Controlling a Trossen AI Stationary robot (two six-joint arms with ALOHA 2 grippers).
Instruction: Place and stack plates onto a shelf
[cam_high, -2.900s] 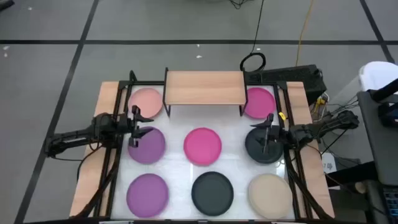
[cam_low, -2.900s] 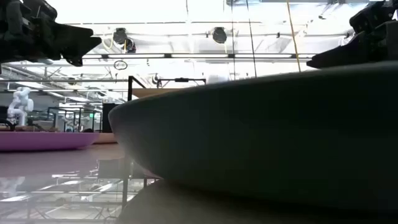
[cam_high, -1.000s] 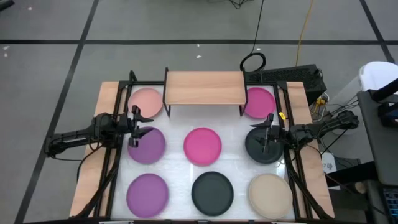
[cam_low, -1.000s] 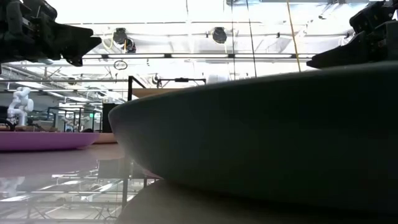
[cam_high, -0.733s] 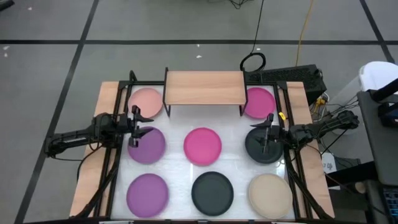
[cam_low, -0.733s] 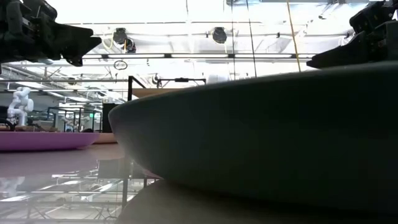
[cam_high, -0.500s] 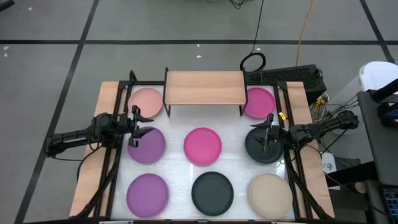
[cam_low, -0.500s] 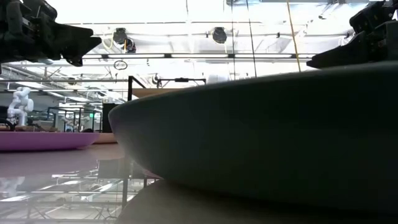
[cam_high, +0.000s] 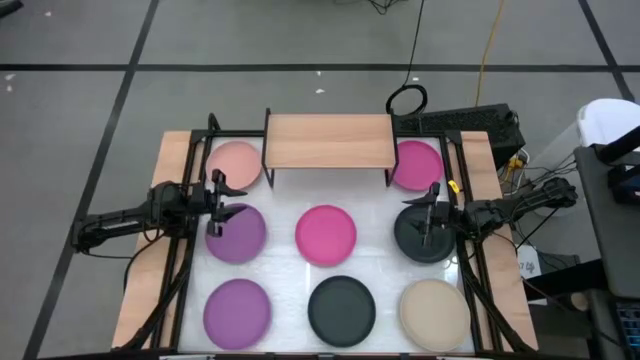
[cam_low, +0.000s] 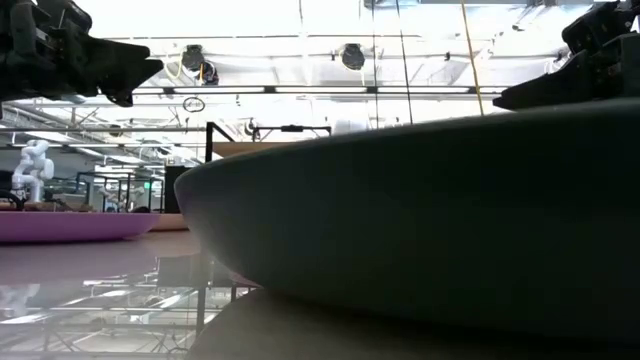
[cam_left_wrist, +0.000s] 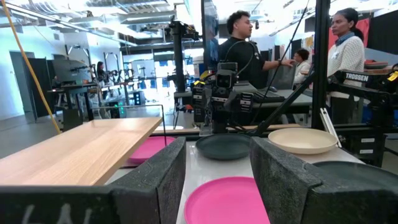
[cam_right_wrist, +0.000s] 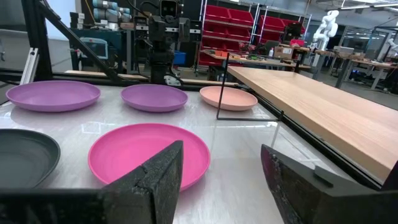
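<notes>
Eight plates lie flat on the white table in the high view: pale pink (cam_high: 236, 162), magenta (cam_high: 416, 165), purple (cam_high: 237, 234), magenta (cam_high: 326, 233), dark grey (cam_high: 416, 238), purple (cam_high: 237, 308), dark grey (cam_high: 341, 308) and beige (cam_high: 434, 308). The wood-topped shelf (cam_high: 328, 140) stands at the far middle. My left gripper (cam_high: 222, 200) is open above the left edge of the middle purple plate, pointing right. My right gripper (cam_high: 430, 213) is open above the middle dark plate, pointing left. The wrist views show open fingers on both the left gripper (cam_left_wrist: 217, 180) and the right gripper (cam_right_wrist: 221, 180).
Black frame rails (cam_high: 180, 270) and wooden side strips (cam_high: 150, 260) run along both table sides. The shelf top (cam_right_wrist: 323, 118) is bare. Cables and a dark box (cam_high: 470, 125) lie beyond the far right corner. People (cam_left_wrist: 245, 53) stand in the room behind the right arm.
</notes>
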